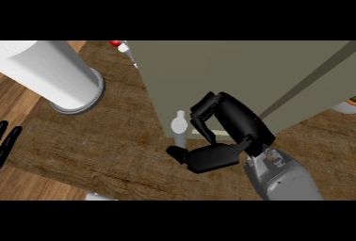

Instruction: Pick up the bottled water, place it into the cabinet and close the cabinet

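As seen from the head view looking steeply down, a brown wood-grain worktop [90, 155] fills the lower left and a grey-green cabinet [208, 75] takes up the upper right, w/ a darker band running diagonally across it. The right hand [222, 127], black on a grey forearm [285, 179], sits at the cabinet's front edge near the centre. Its fingers [205, 110] are curled downward and inward, the thumb [177, 153] sticking out to the left below them; they appear to close on nothing visible.

Just left of the hand, a small pale upright shape [179, 123] stands at the cabinet's edge, close to the curled fingers but apart from them. Cannot tell whether it is the bottled water or a cabinet handle, so the bottle's position is not certain.

At far left edge, the dark fingertips of the left hand [8, 139] show, straight and slightly spread, resting.

Upper left: a large white cylinder [52, 70] w/ a grey base ring stands on the worktop. A small red and white item [119, 45] peeks out at the cabinet's top left corner. A pale object [346, 104] is cut off at the right edge.
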`<state>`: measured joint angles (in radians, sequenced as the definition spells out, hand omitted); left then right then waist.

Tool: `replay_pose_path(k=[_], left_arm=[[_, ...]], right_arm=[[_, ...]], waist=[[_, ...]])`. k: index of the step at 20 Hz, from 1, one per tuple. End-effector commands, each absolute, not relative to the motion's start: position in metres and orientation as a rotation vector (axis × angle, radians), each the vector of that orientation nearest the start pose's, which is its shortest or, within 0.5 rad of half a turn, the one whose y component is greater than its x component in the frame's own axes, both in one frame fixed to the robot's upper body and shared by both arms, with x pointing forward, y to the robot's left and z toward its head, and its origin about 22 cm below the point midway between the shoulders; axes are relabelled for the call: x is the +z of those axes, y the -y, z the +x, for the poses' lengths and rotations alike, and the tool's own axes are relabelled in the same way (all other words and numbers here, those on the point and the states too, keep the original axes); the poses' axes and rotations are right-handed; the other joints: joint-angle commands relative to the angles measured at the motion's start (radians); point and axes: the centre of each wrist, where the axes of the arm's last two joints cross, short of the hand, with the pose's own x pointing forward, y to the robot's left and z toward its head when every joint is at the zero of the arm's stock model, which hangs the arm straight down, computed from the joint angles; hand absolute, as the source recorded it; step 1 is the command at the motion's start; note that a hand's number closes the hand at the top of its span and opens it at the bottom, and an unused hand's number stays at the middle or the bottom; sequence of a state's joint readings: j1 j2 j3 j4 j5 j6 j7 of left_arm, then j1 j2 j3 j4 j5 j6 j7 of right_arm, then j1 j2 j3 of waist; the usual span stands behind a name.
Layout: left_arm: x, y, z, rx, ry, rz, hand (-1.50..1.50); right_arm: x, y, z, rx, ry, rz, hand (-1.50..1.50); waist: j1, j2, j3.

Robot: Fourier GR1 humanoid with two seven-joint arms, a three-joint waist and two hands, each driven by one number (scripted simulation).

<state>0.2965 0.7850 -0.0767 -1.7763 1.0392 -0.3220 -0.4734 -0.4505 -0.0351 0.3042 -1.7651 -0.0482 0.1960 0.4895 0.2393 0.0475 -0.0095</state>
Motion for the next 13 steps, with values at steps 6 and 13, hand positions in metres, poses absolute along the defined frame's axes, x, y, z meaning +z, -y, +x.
replay_pose_path(k=[6, 13], left_arm=[[0.065, -0.375, 0.172, 0.111, 1.869, -0.549, -1.5], [0.06, -0.372, 0.168, 0.12, 1.873, -0.54, -1.5]], right_arm=[[0.187, 0.086, 0.354, 0.383, 1.625, 0.227, -1.5], [0.201, 0.067, 0.368, 0.295, 1.581, 0.255, -1.5]], waist=[[-0.015, -0.001, 0.006], [-0.031, -0.01, 0.006]])
